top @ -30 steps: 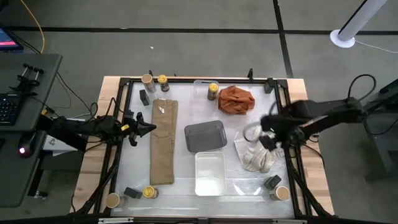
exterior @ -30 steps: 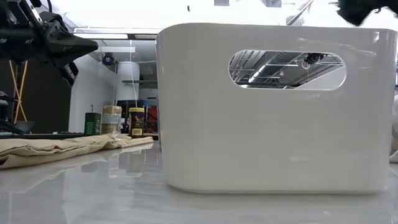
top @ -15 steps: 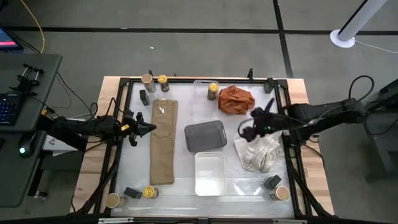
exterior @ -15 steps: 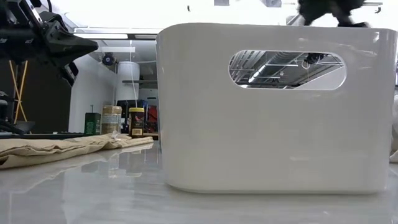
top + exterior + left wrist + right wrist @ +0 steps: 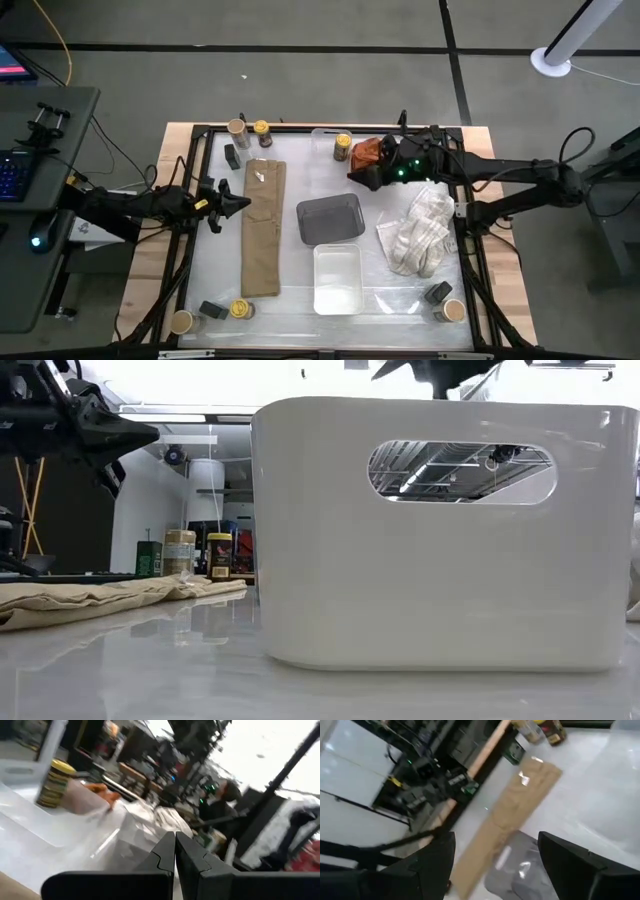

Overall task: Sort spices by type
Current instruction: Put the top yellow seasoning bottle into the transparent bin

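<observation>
The spices stand in groups on the table: a tan-topped tub (image 5: 237, 127), a yellow-lidded jar (image 5: 262, 129) and a dark tin (image 5: 232, 155) at the far left. Another jar (image 5: 343, 147) stands in the clear tray. A tub (image 5: 181, 321), a tin (image 5: 211, 310) and a jar (image 5: 240, 309) are at the near left. A tin (image 5: 437, 292) and a tub (image 5: 454, 310) are at the near right. My right gripper (image 5: 362, 174) hovers open over the orange cloth (image 5: 372, 150), near that jar. My left gripper (image 5: 240, 205) waits shut at the table's left edge.
A folded tan cloth (image 5: 264, 228) lies left of centre. A grey tray (image 5: 330, 218) and a white tray (image 5: 337, 278) sit in the middle. A crumpled white cloth (image 5: 418, 235) lies at the right. The clear tray (image 5: 322, 135) is at the far edge.
My right gripper has swung from above the white cloth at the right edge toward the far edge and leftward, ending over the orange cloth. It has tipped up from pointing down to nearly level and rolled, staying open. The left arm has kept still.
</observation>
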Controlling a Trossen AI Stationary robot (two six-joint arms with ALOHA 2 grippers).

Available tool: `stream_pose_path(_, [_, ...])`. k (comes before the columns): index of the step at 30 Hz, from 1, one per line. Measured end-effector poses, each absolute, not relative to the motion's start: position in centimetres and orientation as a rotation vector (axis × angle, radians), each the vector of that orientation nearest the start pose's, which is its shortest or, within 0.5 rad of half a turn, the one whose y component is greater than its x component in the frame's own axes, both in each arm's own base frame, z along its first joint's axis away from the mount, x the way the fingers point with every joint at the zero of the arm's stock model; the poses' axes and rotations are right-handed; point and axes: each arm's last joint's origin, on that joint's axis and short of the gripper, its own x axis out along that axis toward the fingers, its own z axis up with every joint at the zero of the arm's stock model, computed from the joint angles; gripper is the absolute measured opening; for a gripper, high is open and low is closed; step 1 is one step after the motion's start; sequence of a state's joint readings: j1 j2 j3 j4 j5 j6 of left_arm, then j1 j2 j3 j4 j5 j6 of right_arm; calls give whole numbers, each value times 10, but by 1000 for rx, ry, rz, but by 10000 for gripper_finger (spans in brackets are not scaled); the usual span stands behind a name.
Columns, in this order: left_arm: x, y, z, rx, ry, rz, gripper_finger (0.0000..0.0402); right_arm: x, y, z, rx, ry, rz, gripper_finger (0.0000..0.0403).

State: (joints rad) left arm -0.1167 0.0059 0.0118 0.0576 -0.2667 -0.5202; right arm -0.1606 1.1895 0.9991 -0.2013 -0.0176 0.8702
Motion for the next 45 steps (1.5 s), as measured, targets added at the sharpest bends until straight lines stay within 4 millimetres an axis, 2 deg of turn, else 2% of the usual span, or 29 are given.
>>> stream_pose_path(4, [96, -3, 175, -640, -134, 124, 0, 265, -45, 325, 952, 248, -324, 280])
stream_pose_path(12, [95, -3, 181, -985, -220, 73, 0, 266, -49, 332, 1033, 113, -390, 279])
stream_pose_path(17, [93, 3, 187, -1119, -382, 215, 0, 267, -50, 337, 1029, 41, -397, 279])
stream_pose_path(20, [91, 8, 202, -1029, -465, 256, 8, 267, -54, 338, 1025, 25, -421, 279])
stream_pose_path(23, [90, 12, 228, -952, -472, 297, 35, 265, -61, 337, 1014, 17, -444, 279])
stream_pose_path(27, [98, 21, 261, -811, -272, 426, 96, 263, -71, 337, 1007, 14, -453, 279])
stream_pose_path(30, [113, 34, 280, -707, -46, 528, 143, 260, -79, 337, 997, 25, -438, 279])
stream_pose_path(33, [136, 57, 296, -627, 156, 577, 181, 259, -84, 337, 980, 44, -411, 279])
stream_pose_path(35, [152, 80, 304, -583, 284, 593, 199, 258, -86, 337, 971, 59, -386, 279])
stream_pose_path(41, [187, 176, 322, -594, 616, 744, 231, 258, -86, 337, 942, 89, -345, 279])
stream_pose_path(45, [204, 231, 321, -708, 826, 843, 234, 259, -82, 335, 937, 121, -328, 279])
